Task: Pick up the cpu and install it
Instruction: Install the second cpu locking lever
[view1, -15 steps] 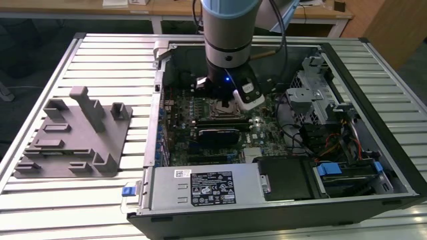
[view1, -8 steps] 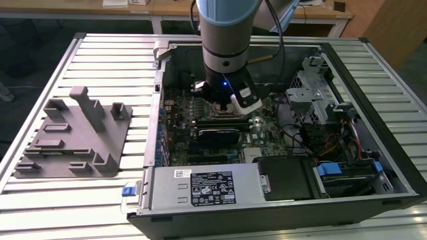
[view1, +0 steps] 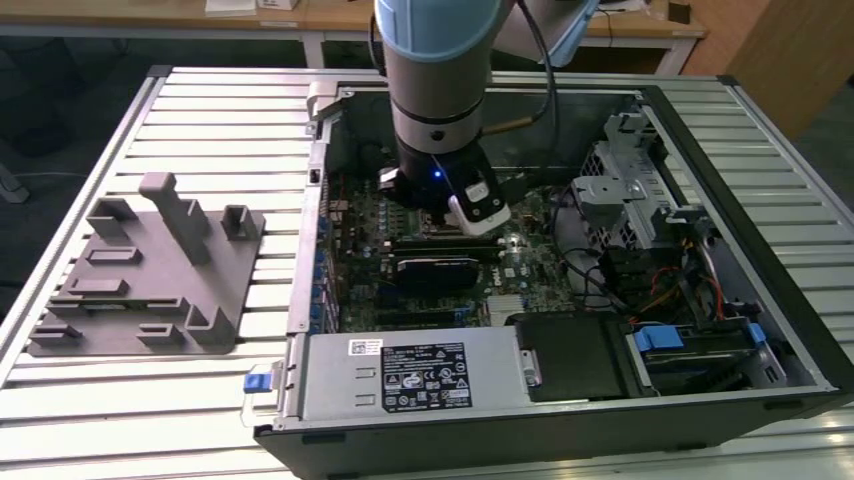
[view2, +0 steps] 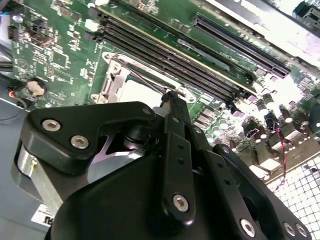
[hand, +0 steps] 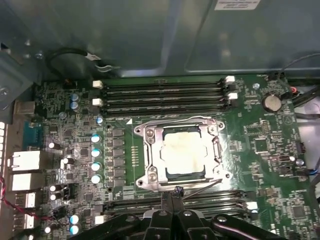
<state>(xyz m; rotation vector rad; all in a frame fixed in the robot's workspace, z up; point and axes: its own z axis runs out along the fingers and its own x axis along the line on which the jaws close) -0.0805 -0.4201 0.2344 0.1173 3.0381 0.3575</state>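
The cpu (hand: 184, 151) is a pale silvery square lying flat inside the metal socket frame (hand: 150, 150) on the green motherboard. It also shows as a light patch (view2: 136, 86) in the second wrist view. My gripper (hand: 175, 191) hovers just off one edge of the socket frame, between it and a row of memory slots. Its black fingers (view2: 172, 120) come together to a single narrow tip with nothing between them. In the exterior view the arm's wrist (view1: 441, 190) reaches down into the open computer case (view1: 747, 300) and covers the socket.
Memory slots (hand: 165, 92) run along both sides of the socket. A power supply (view1: 414, 375), drive cage (view1: 627, 190) and loose cables (view1: 667, 290) crowd the case. A grey plastic holder block (view1: 147, 270) sits on the slatted table at the exterior view's left.
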